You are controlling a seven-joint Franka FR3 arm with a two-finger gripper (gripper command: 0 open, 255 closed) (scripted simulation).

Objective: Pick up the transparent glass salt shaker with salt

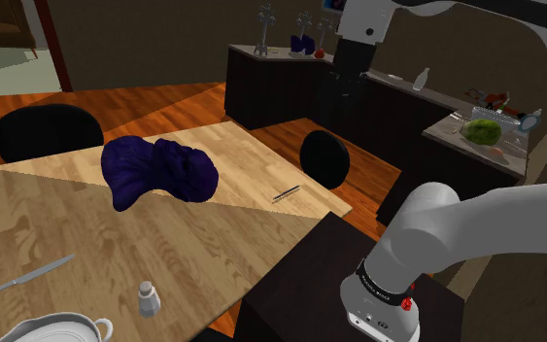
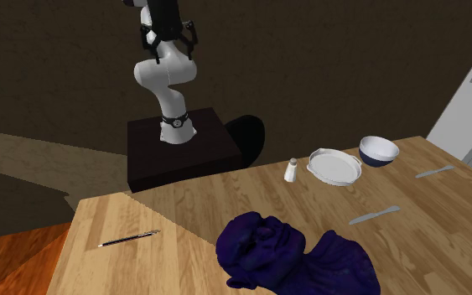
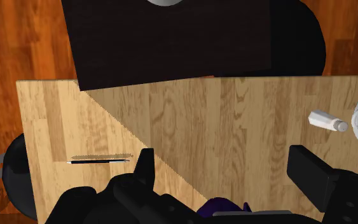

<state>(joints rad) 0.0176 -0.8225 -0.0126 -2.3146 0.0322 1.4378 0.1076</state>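
The salt shaker (image 1: pixel 147 298) is a small pale bottle with a grey cap, standing upright near the table's front edge in the shoulder view. In the second exterior view the shaker (image 2: pixel 292 170) stands just left of a white dish (image 2: pixel 336 165). My gripper (image 3: pixel 228 170) is high above the wooden table (image 3: pixel 234 121), open, with nothing between its black fingers (image 3: pixel 144 167). From there the shaker (image 3: pixel 327 120) lies well off to one side of the fingers, close to the dish's rim.
A dark purple sculpted head lies mid-table. A pen (image 1: pixel 286 193) rests near the table edge by the dark stand (image 1: pixel 300 291). A knife (image 1: pixel 23 279) and a bowl (image 2: pixel 378 151) lie near the dish. Black chairs (image 1: pixel 324 157) stand around the table.
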